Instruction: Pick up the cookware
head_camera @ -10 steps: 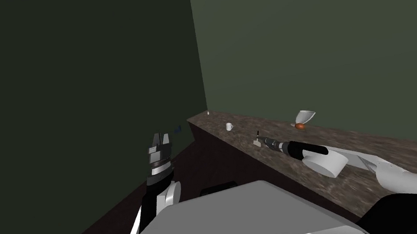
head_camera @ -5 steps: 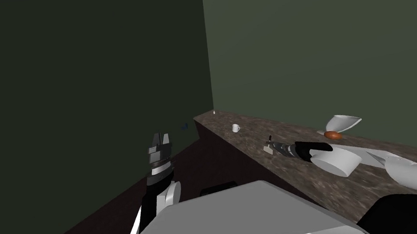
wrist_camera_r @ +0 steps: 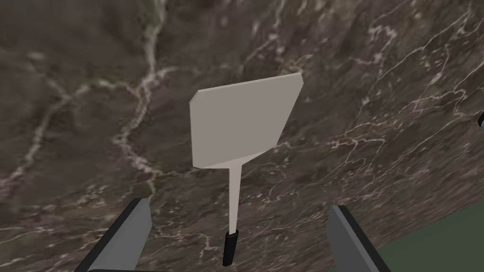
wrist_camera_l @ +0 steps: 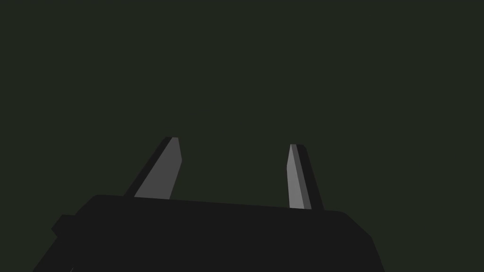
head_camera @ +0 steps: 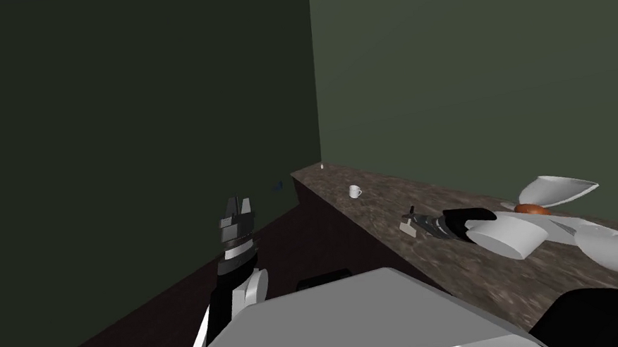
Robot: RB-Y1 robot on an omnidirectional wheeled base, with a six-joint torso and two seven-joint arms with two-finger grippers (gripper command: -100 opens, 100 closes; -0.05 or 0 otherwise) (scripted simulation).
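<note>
Fingers [wrist_camera_r: 125, 233] of the right claw [wrist_camera_r: 238, 204] are standing wide apart and are pointing down at the brown veined bench [wrist_camera_r: 85, 94]. Between them, at the claw's 12 o'clock, the spatula [wrist_camera_r: 241, 123] is lying flat on the bench, its short black grip nearest the claw's body, its thin pale stem running out to the broad pale blade; neither finger is touching it. In the head view a small white cup [head_camera: 355, 192] is sitting on the bench at about 10 o'clock from this claw, well apart, and a white bowl [head_camera: 557, 188] with an orange thing [head_camera: 532, 209] beside it is showing at 3 o'clock. The left claw [head_camera: 238, 206] is hanging off the bench at 9 o'clock, fingers apart and holding nothing.
</note>
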